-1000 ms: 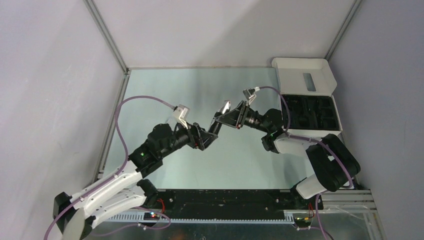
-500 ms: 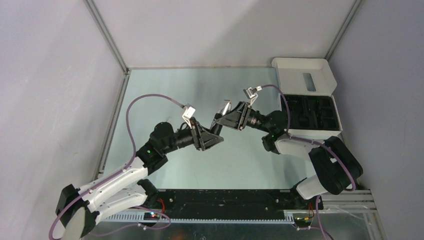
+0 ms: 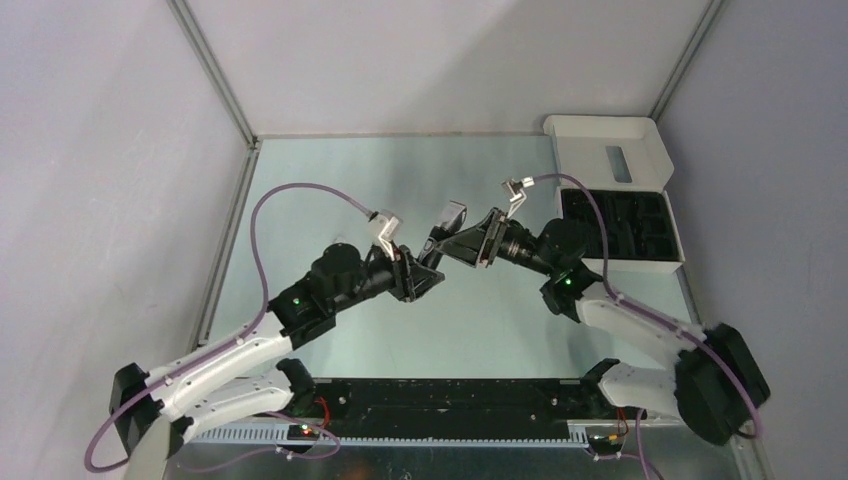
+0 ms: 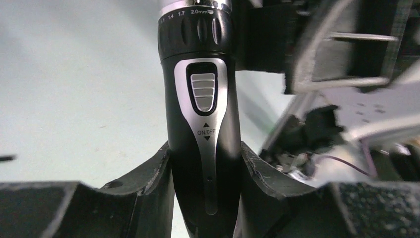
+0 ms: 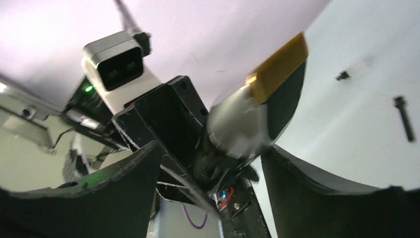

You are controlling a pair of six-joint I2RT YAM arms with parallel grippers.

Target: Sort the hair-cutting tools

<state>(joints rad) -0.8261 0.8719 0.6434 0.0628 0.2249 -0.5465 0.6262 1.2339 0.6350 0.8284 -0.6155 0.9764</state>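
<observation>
The trimmer body (image 4: 200,124) is black with a silver ON/OFF strip and a silver head. My left gripper (image 4: 203,158) is shut on its lower end and holds it up in the air over the middle of the table. In the top view the trimmer's silver tip (image 3: 450,215) points up and away from the left gripper (image 3: 420,270). My right gripper (image 3: 458,245) is open, its fingers standing either side of the trimmer. In the right wrist view the silver head (image 5: 242,124) sits between the spread fingers (image 5: 124,183) without touching them. A thin black stick (image 5: 403,118) and a small black piece (image 5: 341,75) lie on the table.
The white box (image 3: 625,265) with its black moulded insert (image 3: 620,225) stands at the back right, its lid (image 3: 600,135) folded back against the wall. Grey walls close in the table on three sides.
The left wrist has moved a little to the right with the trimmer. The right arm's elbow has swung out and down to the right, while its gripper stays at the trimmer.
</observation>
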